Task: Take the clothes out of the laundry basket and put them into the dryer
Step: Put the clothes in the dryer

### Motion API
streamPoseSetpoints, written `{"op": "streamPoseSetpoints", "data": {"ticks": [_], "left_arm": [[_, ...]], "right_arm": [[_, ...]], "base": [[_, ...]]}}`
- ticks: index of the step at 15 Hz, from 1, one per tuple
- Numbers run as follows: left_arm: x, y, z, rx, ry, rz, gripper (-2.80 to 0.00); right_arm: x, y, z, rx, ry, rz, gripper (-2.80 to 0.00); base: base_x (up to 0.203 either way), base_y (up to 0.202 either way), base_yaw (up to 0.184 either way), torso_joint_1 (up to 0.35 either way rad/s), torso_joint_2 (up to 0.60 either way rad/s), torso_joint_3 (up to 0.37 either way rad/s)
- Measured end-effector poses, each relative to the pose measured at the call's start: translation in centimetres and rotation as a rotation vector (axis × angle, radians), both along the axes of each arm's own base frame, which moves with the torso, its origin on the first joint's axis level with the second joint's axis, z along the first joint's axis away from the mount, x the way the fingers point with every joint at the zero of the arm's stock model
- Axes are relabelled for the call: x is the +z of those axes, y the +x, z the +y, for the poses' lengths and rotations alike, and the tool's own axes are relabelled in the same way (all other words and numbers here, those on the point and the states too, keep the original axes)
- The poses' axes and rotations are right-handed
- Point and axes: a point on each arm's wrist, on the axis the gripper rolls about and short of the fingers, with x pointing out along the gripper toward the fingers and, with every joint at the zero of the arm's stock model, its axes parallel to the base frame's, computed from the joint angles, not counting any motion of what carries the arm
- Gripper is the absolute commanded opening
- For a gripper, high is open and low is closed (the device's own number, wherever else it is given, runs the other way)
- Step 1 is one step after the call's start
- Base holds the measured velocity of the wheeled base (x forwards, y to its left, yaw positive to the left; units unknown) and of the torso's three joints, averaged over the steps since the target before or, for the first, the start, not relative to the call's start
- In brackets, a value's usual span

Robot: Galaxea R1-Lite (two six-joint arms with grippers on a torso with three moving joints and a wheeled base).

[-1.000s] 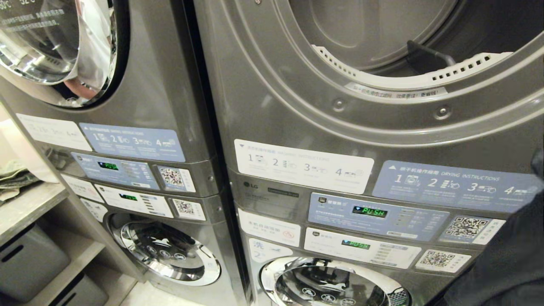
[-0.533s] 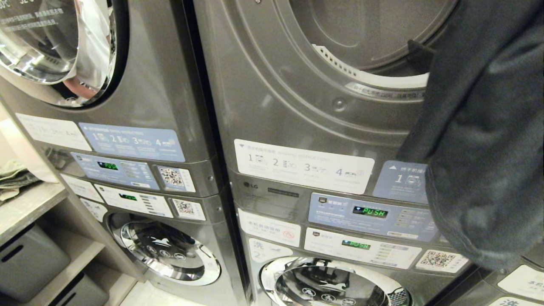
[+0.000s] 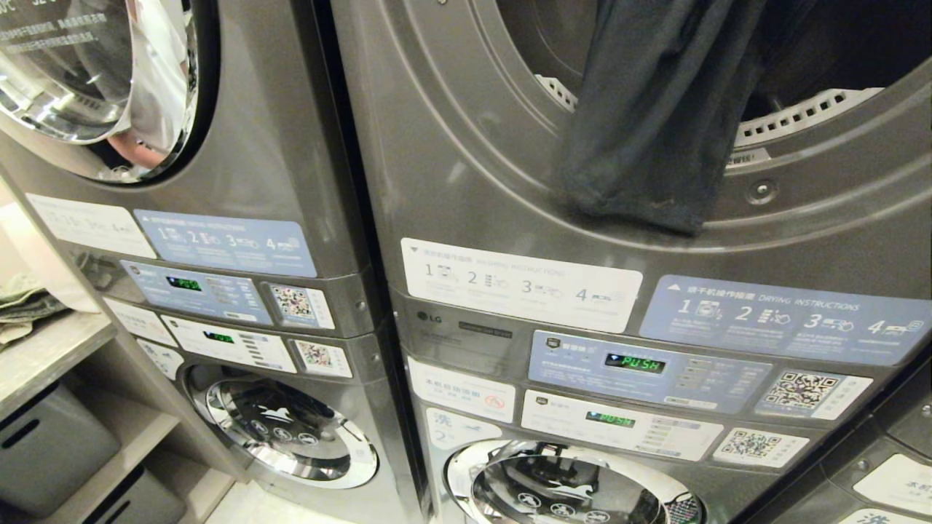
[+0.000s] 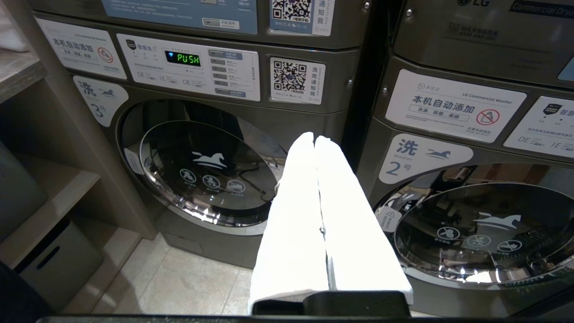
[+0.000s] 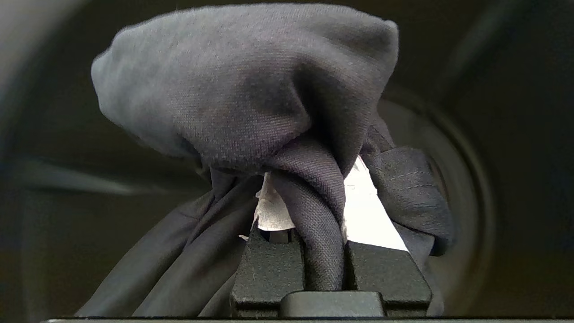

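A dark navy garment (image 3: pixel 655 131) hangs down from the top of the head view, draped across the open dryer's (image 3: pixel 473 145) round mouth and over its lower rim. In the right wrist view my right gripper (image 5: pixel 320 188) is shut on a bunched fold of that garment (image 5: pixel 251 89), with the dark drum behind it. Cloth covers most of its white fingers (image 5: pixel 372 215). My left gripper (image 4: pixel 315 138) is shut and empty, parked low in front of the lower washers. The laundry basket is out of view.
A second stacked machine with a closed chrome door (image 3: pixel 87 80) stands to the left. Control panels (image 3: pixel 633 364) and lower washer doors (image 3: pixel 291 429) lie below the dryer. At far left a shelf (image 3: pixel 44 356) holds folded cloth, with grey bins (image 3: pixel 51 451) underneath.
The dark garment rose from the lower right corner, swept up and to the left, and now hangs in the dryer's mouth. The left arm has not moved.
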Motion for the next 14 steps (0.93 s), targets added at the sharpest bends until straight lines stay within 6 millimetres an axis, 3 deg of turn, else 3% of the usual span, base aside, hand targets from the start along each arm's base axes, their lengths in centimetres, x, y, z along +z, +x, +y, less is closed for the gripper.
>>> {"op": "streamPoseSetpoints", "data": {"ticks": [3,6,7,14], "left_arm": [[0.0,0.0,0.0,0.0,0.0,0.0,-2.8],[0.0,0.0,0.0,0.0,0.0,0.0,-2.8],[0.0,0.0,0.0,0.0,0.0,0.0,-2.8],[0.0,0.0,0.0,0.0,0.0,0.0,-2.8]], "right_arm": [[-3.4,4.7,1.7,-0.096,0.099,0.209,-2.8],[-5.9,6.9,2.3,-0.074,0.148,0.406,-2.8],[-6.4,7.3,2.4,-0.064,0.155,0.452,0.0],[-6.7,6.8,2.2,-0.051,0.121,0.524,0.0]], "base": [[0.0,0.0,0.0,0.0,0.0,0.0],[0.0,0.0,0.0,0.0,0.0,0.0],[0.0,0.0,0.0,0.0,0.0,0.0],[0.0,0.0,0.0,0.0,0.0,0.0]]}}
